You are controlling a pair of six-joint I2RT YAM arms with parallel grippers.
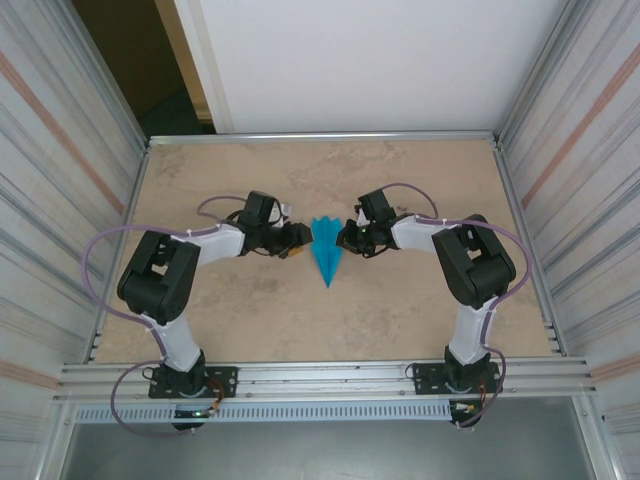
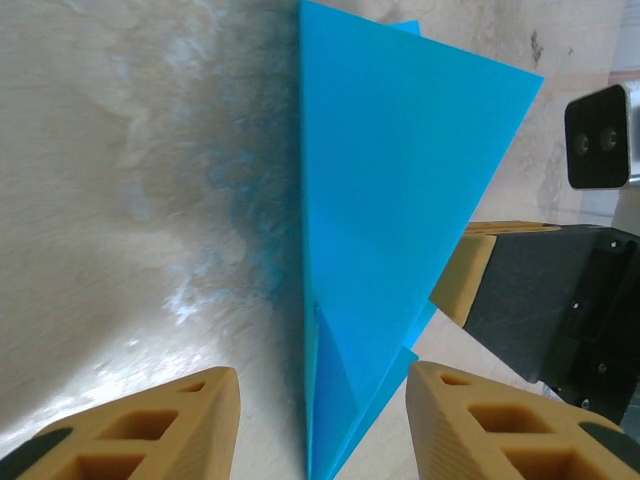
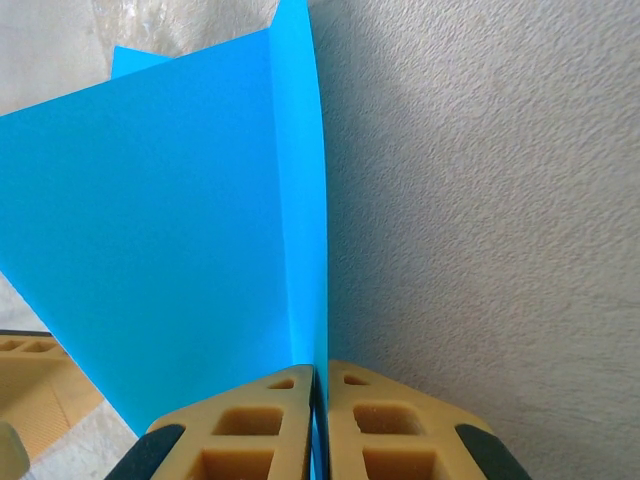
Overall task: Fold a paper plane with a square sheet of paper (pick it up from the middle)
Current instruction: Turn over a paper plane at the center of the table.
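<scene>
One plane [image 1: 327, 257] lies mid-table [image 1: 420, 180] between the two grippers. The right gripper [image 3: 318, 380] is pinched tight on its raised fold. The left gripper [image 2: 322, 400] stands parted, astride the plane's near edge, seemingly not touching it.

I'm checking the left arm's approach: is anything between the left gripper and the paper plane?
Nothing visible does. The left gripper is open, an edge of the paper plane showing between its fingers; the right gripper pinches the plane from the opposite side.
</scene>
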